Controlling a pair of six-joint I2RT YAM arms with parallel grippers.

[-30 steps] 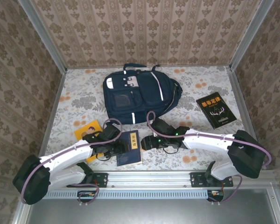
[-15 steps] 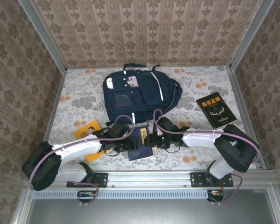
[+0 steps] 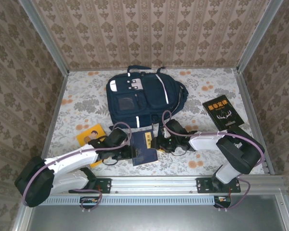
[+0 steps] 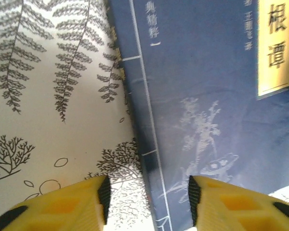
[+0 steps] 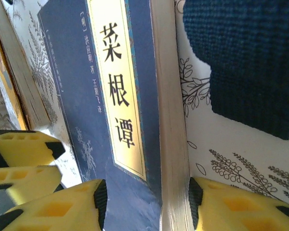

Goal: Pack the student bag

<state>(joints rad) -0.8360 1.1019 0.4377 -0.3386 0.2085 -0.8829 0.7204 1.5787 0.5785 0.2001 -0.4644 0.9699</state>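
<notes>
Navy book (image 3: pixel 143 147) lies between left gripper (image 4: pixel 148 199) and right gripper (image 5: pixel 148 202), both parted astride its edges; we judge bag (image 3: pixel 144 98) beyond them unpacked.

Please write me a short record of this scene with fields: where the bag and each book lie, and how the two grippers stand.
student bag: far centre, lying flat, front pocket up
blue book: near centre, between both grippers
black book: right side, apart from the bag
yellow book: left side, near the left arm
left gripper: jaws apart, astride the blue book's left edge
right gripper: jaws apart, astride the blue book's right page edge
</notes>
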